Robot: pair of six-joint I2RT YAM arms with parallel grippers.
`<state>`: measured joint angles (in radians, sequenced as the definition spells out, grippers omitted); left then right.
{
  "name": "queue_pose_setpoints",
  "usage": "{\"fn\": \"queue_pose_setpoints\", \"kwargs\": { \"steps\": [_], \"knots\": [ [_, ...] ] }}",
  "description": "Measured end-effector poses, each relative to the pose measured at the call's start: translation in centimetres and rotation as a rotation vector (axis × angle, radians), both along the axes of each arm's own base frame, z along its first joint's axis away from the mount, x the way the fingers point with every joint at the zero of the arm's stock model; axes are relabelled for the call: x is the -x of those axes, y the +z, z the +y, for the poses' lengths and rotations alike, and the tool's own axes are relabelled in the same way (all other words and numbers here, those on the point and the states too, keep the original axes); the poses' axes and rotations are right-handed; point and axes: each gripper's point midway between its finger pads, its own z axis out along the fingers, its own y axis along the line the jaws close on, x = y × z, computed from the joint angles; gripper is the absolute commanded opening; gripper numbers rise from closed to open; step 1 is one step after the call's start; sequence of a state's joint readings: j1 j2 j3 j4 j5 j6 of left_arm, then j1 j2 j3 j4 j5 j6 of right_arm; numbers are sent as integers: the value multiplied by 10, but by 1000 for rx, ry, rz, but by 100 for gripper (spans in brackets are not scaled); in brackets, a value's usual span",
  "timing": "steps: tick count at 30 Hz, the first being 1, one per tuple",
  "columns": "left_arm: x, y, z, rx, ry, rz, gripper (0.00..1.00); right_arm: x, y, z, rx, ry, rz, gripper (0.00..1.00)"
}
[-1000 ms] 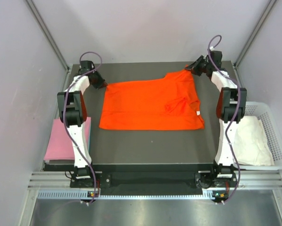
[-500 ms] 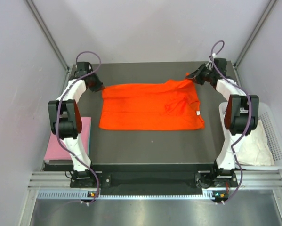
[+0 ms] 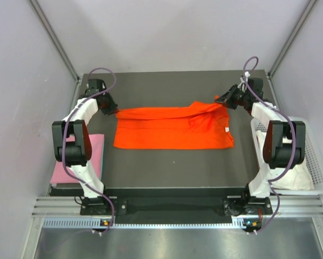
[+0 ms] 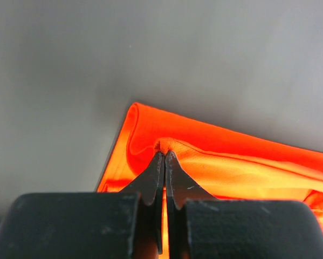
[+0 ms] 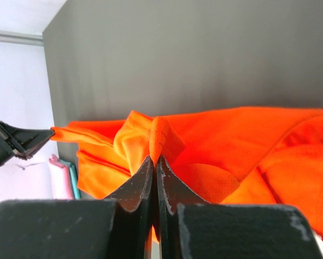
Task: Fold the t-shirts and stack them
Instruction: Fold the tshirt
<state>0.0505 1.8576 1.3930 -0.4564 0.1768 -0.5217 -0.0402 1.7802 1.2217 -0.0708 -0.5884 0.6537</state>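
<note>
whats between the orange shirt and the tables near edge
Only bare dark table; nothing else between the orange t-shirt and that edge, in the top view.

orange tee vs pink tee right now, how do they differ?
The orange tee lies spread wide across the table; the pink tee is a compact flat rectangle at the near left. The orange tee's far edge is pinched by the left gripper and right gripper, both shut; the pink tee is untouched. Both are plain single-colour fabric.

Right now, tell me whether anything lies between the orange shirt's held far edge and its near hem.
Nothing visible does. The left hand and right hand pinch the orange shirt's far edge, and the cloth down to its near hem lies bare.
</note>
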Motion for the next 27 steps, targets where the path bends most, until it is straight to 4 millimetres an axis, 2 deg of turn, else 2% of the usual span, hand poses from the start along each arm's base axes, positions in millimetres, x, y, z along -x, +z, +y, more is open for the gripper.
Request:
{"fn": "queue_pose_setpoints", "kwargs": {
  "steps": [10, 11, 13, 14, 15, 16, 17, 20, 21, 22, 24, 27],
  "knots": [
    [9, -7, 4, -25, 1, 24, 1, 18, -17, 1, 8, 20, 36, 5],
    [10, -8, 5, -33, 6, 30, 9, 20, -19, 1, 13, 26, 42, 7],
    [13, -10, 10, -58, 14, 44, 33, 28, -25, 1, 24, 39, 64, 16],
    [15, -12, 13, -74, 23, 55, 40, 36, -30, 0, 36, 50, 75, 23],
    [17, -14, 16, -87, 36, 63, 48, 45, -34, 0, 48, 59, 91, 41],
    [22, -15, 22, -116, 59, 69, 61, 60, -39, -1, 66, 69, 116, 45],
    [35, -22, 27, -138, 87, 98, 67, 72, -41, -3, 87, 78, 127, 46],
    [60, -9, 31, -156, 109, 90, 69, 94, -37, -7, 144, 100, 120, 45],
    [67, -3, 29, -148, 111, 81, 68, 95, -33, -9, 157, 102, 106, 44],
    [69, 4, 27, -135, 110, 66, 61, 93, -29, -10, 170, 103, 93, 44],
    [65, 17, 20, -105, 98, 24, 55, 85, -21, -12, 191, 104, 71, 43],
    [46, 24, 2, -36, 47, 2, 51, 69, -10, -13, 222, 105, 35, 44]
  ]
}}
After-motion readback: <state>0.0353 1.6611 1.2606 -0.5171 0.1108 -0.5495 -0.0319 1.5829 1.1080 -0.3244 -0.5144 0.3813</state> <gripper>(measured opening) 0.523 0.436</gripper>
